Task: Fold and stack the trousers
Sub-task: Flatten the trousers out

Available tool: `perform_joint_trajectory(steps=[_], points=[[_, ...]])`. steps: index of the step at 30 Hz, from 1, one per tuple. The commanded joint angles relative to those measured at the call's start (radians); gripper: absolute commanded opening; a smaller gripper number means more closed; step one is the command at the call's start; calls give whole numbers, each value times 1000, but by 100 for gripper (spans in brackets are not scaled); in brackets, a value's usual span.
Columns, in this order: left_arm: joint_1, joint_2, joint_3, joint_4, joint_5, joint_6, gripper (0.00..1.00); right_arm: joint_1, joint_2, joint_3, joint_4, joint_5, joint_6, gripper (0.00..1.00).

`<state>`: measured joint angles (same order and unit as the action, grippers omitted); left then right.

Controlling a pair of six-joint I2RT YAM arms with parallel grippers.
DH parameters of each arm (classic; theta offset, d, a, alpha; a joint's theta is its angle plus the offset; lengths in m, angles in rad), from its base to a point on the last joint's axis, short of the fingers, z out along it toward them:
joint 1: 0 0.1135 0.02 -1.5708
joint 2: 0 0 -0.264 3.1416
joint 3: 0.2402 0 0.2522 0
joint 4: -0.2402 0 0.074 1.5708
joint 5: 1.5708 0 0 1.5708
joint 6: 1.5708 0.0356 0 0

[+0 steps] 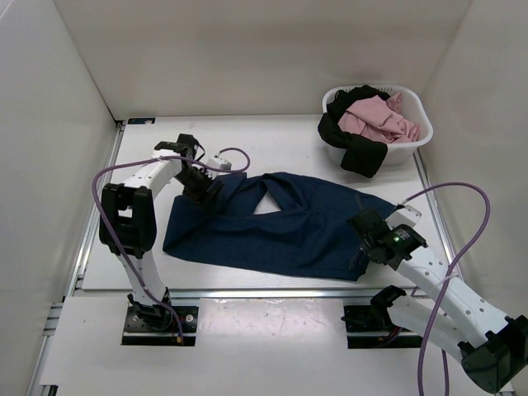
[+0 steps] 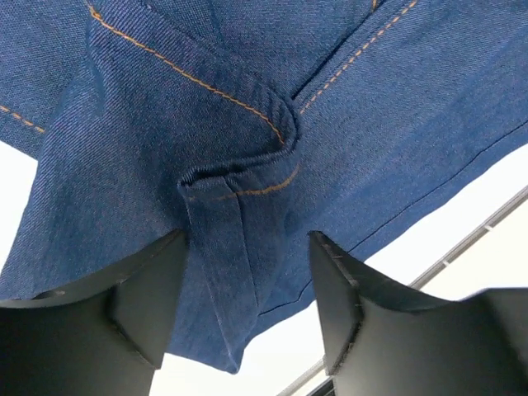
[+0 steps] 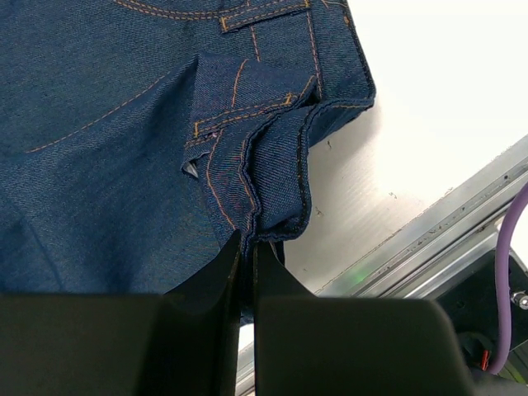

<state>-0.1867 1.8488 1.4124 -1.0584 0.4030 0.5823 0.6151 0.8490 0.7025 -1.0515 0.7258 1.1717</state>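
Desk [image 1: 272, 140] carries the trousers [image 1: 285, 231], spread across its middle between my arms. My right jaws are clenched on a bunched seam at their right end; my left jaws stand released, straddling a raised fold at their far left corner.

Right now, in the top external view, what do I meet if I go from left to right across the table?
Black elbow of the white left arm → long dark navy-blue denim trousers → round white plastic basket, holding a pink garment and a black garment.
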Motion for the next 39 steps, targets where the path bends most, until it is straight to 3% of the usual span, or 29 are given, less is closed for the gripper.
perform_joint_trajectory(steps=[1,5,6,10,13,18,21,24,31,33,36,39], points=[[-2,21,-6,21,43,-19,69,-3,-25,-12,-10,18,17,0],[-2,46,5,21,74,-39,39,-3,-34,-12,-28,18,17,0],[-2,46,5,21,74,-39,14,-3,-34,-12,-28,29,17,0],[-2,46,46,21,31,-90,14,-3,-34,-3,-28,40,17,0],[113,-6,82,21,-61,-142,14,-3,-2,53,-42,119,17,0],[520,-163,25,41,-183,-141,14,-61,134,138,-68,213,-38,0],[649,-233,-52,84,-246,-72,14,-139,154,138,71,131,-174,0],[700,-264,-141,115,-269,-50,14,-250,200,138,212,13,-297,0],[774,-295,-242,195,-314,-50,14,-524,312,356,223,-259,-490,0],[774,-295,-185,186,-314,-59,14,-651,346,497,223,-340,-532,0],[774,-270,-54,147,-314,-59,14,-678,384,668,134,-353,-544,0],[774,-260,-10,112,-354,-38,14,-690,337,622,79,-399,-517,0]])
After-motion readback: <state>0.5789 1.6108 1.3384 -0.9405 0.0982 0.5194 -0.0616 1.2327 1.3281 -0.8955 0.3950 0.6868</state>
